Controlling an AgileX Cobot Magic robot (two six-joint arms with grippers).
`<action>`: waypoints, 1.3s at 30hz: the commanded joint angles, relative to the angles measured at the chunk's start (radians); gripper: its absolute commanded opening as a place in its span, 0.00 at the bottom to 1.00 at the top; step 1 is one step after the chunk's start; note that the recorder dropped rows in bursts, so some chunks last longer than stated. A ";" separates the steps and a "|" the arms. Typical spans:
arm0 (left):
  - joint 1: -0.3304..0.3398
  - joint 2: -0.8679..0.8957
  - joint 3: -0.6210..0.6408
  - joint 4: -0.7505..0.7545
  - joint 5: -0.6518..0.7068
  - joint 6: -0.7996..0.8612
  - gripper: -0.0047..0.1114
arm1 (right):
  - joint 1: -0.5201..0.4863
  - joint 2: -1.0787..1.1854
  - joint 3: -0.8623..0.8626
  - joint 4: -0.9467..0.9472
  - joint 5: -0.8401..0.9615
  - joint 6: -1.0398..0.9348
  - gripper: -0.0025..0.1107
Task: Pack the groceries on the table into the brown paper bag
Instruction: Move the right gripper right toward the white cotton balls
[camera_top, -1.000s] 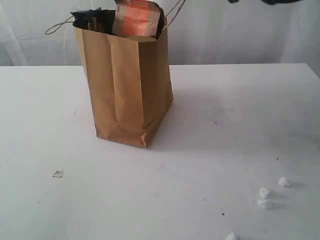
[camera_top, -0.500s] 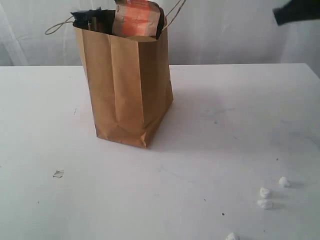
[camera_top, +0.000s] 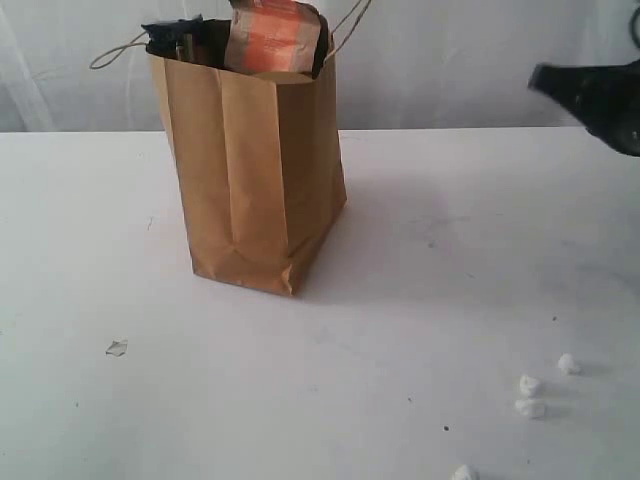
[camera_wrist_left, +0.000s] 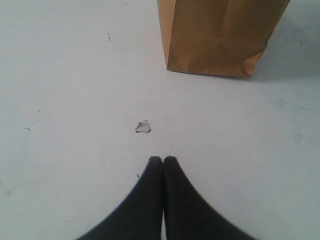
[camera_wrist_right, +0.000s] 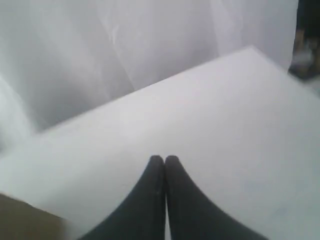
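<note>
Two grippers: we see both pairs of black fingers pressed together, with nothing held between them.
Left gripper (camera_wrist_left: 160, 161): we find it high over the wide flat white tabletop (camera_wrist_left: 60, 100), jaws together, tips pointing toward the foot of the bag.
Small pale scrap (camera_wrist_left: 143, 127): we see it lying on the tabletop just ahead of the left fingertips, not touching them.
Right gripper (camera_wrist_right: 160, 160): jaws together and empty; in the exterior view we see it in the air at the right edge, well apart from the bag.
Tall plain brown kraft paper bag (camera_top: 260, 180): it stands upright on the tabletop, left of centre, its mouth open and its twisted paper loop handles (camera_top: 115, 50) sticking out at the sides.
Brown pouch with orange label (camera_top: 275, 35): it pokes up out of the bag's mouth.
Dark shape (camera_top: 172, 30): it shows at the left corner of the bag's mouth; we cannot tell which grocery it is.
Small white crumbs (camera_top: 530, 385): a few lie on the tabletop at the front right, well apart from the bag.
</note>
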 joint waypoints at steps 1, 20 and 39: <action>-0.004 -0.006 0.003 -0.006 0.003 -0.005 0.04 | -0.063 -0.002 0.062 -0.044 0.051 0.917 0.02; -0.004 -0.006 0.003 -0.006 0.003 -0.005 0.04 | -0.293 0.015 0.020 -3.492 -0.035 3.302 0.02; -0.004 -0.006 0.003 -0.006 0.003 -0.005 0.04 | -0.312 0.081 -0.067 -3.328 1.123 2.260 0.02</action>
